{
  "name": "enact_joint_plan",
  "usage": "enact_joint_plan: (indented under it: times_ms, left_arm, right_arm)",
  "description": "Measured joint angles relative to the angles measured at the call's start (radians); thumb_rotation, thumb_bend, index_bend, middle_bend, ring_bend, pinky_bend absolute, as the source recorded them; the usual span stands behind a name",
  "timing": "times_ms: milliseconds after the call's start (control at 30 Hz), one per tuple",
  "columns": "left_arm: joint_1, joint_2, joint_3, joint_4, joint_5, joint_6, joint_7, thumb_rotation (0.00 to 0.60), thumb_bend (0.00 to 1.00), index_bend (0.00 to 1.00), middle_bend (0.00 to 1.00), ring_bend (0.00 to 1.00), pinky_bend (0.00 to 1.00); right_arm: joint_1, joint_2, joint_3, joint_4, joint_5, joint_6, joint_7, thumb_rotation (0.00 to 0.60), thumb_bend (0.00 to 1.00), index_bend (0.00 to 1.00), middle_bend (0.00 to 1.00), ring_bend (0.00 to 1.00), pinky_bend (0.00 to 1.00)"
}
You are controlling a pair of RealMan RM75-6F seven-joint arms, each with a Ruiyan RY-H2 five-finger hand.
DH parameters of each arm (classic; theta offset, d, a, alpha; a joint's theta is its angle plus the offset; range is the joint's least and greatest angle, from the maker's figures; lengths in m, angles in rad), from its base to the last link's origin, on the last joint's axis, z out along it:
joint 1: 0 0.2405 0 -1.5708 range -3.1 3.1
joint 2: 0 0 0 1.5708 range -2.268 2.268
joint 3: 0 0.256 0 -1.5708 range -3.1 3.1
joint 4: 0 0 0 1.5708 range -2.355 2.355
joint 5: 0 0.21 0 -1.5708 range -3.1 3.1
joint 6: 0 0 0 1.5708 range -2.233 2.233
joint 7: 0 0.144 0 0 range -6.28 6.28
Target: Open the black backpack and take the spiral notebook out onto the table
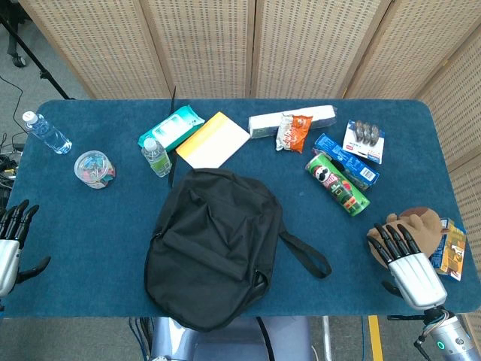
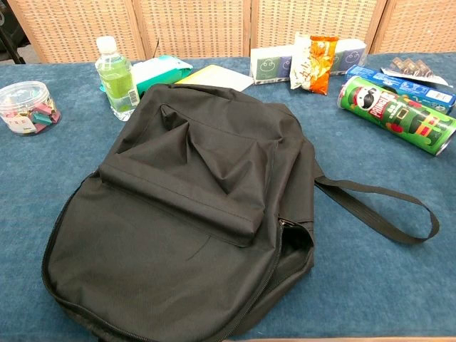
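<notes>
The black backpack (image 1: pixel 214 252) (image 2: pixel 185 228) lies flat in the middle of the table, its strap (image 2: pixel 385 214) trailing to the right. A gap shows in its zip on the right side (image 2: pixel 288 231). A yellow and white notebook (image 1: pixel 213 140) (image 2: pixel 214 75) lies on the table just behind the bag; I cannot make out its binding. My left hand (image 1: pixel 11 241) is over the table's left edge, fingers spread and holding nothing. My right hand (image 1: pixel 406 259) hovers at the front right corner with fingers straight and apart, empty, its fingertips over a brown plush toy (image 1: pixel 421 224). Neither hand appears in the chest view.
Behind the bag are a small green bottle (image 1: pixel 156 157) (image 2: pixel 116 78), a wipes pack (image 1: pixel 170 126), a tissue box (image 1: pixel 264 122), a snack bag (image 1: pixel 293 131) and a green crisp can (image 1: pixel 337 183) (image 2: pixel 395 114). A jar (image 1: pixel 95 168) and water bottle (image 1: pixel 47 133) stand far left.
</notes>
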Motion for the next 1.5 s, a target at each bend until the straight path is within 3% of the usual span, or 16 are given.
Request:
enact_joint_plan:
  times_ms: [267,467,600,733,1133,1500]
  left_arm:
    - [0.001,0.001,-0.002,0.004,-0.009,-0.006,0.001,0.600,0.21,0.00,0.00,0.00,0.00]
    - [0.003,-0.002,-0.004,0.004,-0.007,-0.001,0.005,0.600,0.21,0.00,0.00,0.00,0.00]
    - [0.001,-0.006,-0.006,0.009,-0.021,-0.010,0.011,0.600,0.21,0.00,0.00,0.00,0.00]
    - [0.002,-0.007,-0.009,0.012,-0.030,-0.012,0.011,0.600,0.21,0.00,0.00,0.00,0.00]
    - [0.004,0.000,-0.013,0.023,-0.050,-0.025,-0.014,0.600,0.21,0.00,0.00,0.00,0.00]
    - [0.003,0.003,-0.019,0.031,-0.062,-0.031,-0.027,0.600,0.21,0.00,0.00,0.00,0.00]
  right_arm:
    - [-0.008,0.005,0.015,-0.015,-0.010,0.009,0.044,0.600,0.00,0.12,0.00,0.00,0.00]
    - [0.036,0.012,-0.010,-0.028,-0.134,-0.007,0.142,0.600,0.00,0.12,0.00,0.00,0.00]
    - [0.125,-0.009,-0.026,-0.044,-0.276,-0.079,0.178,0.600,0.00,0.12,0.00,0.00,0.00]
    - [0.211,-0.057,-0.033,-0.078,-0.331,-0.206,0.184,0.600,0.00,0.12,0.00,0.00,0.00]
    - [0.358,-0.274,-0.014,-0.154,-0.320,-0.486,0.117,0.600,0.00,0.12,0.00,0.00,0.00]
    - [0.392,-0.424,0.001,-0.138,-0.250,-0.564,0.056,0.600,0.00,0.14,0.01,0.00,0.00]
